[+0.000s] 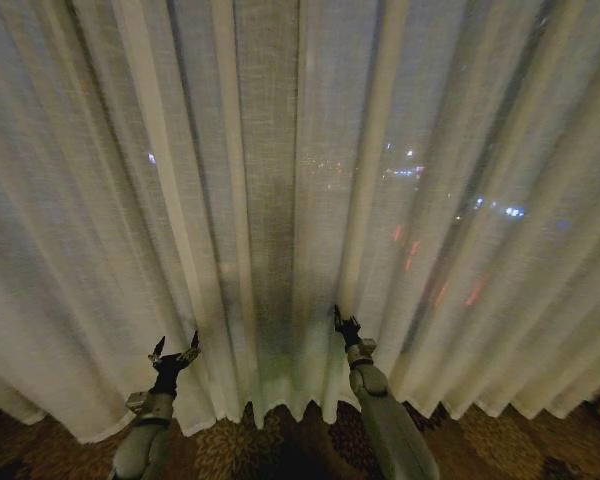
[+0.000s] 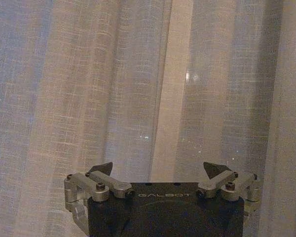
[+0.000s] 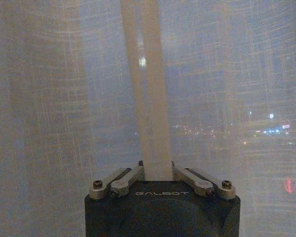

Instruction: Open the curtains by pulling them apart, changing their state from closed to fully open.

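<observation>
The sheer cream curtains [image 1: 280, 180] hang closed across the whole head view, their pleats reaching the floor. My left gripper [image 1: 175, 350] is raised low at the left and open, its fingertips just short of the fabric. In the left wrist view the left gripper [image 2: 158, 170] has its jaws spread wide with nothing between them, facing the curtains [image 2: 138, 89]. My right gripper [image 1: 340, 318] sits at a pleat right of centre. In the right wrist view the right gripper [image 3: 155, 170] is shut on a pale vertical fold of the curtains [image 3: 148, 98].
Dark patterned carpet [image 1: 280, 445] runs below the curtain hems. City lights [image 1: 405, 170] glow through the fabric at the right.
</observation>
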Controlling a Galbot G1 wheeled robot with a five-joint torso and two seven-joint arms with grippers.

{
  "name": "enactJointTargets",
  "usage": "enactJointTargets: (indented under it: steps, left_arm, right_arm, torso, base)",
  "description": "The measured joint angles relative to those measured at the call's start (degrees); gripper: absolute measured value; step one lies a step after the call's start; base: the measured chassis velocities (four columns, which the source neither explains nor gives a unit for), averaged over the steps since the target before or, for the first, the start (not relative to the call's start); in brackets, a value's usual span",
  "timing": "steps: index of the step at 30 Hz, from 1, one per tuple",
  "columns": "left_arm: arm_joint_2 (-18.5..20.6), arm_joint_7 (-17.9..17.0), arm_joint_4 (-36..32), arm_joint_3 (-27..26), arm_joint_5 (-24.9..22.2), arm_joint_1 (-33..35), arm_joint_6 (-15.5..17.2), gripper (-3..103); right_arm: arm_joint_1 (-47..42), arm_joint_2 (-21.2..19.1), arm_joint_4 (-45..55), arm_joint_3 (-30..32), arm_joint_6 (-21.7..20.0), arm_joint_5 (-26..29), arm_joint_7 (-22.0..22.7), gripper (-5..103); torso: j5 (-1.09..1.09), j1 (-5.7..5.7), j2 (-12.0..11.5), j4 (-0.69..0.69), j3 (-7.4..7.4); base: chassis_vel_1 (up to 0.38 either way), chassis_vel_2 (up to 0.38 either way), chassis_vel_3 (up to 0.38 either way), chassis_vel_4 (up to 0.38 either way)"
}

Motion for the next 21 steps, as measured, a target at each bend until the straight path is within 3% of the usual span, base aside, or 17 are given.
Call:
enactJointTargets:
  steps: [3, 4, 6, 21]
  left_arm:
    - [0.00, 0.00, 0.00, 0.00, 0.00, 0.00, 0.00, 100]
    - [0.00, 0.00, 0.00, 0.00, 0.00, 0.00, 0.00, 100]
    - [0.00, 0.00, 0.00, 0.00, 0.00, 0.00, 0.00, 100]
    - [0.00, 0.00, 0.00, -0.01, 0.00, 0.00, 0.00, 100]
  right_arm:
    - [-0.41, -0.05, 0.06, 0.25, 0.23, -0.46, -0.11, 12]
    - [-0.74, -0.17, 0.21, 0.42, 0.33, -0.50, -0.23, 3]
    - [-0.96, -0.31, 0.40, 0.53, 0.33, -0.25, -0.60, 1]
    - [-1.79, -1.21, 0.89, 1.32, -0.50, 2.89, -1.84, 0]
  torso:
    - [0.00, 0.00, 0.00, 0.00, 0.00]
    - [0.00, 0.00, 0.00, 0.00, 0.00]
    - [0.00, 0.00, 0.00, 0.00, 0.00]
    - [0.00, 0.00, 0.00, 0.01, 0.00]
  base:
    - [0.000, 0.000, 0.000, 0.000]
    - [0.000, 0.000, 0.000, 0.000]
    - [0.000, 0.000, 0.000, 0.000]
    - [-0.025, -0.029, 0.027, 0.026]
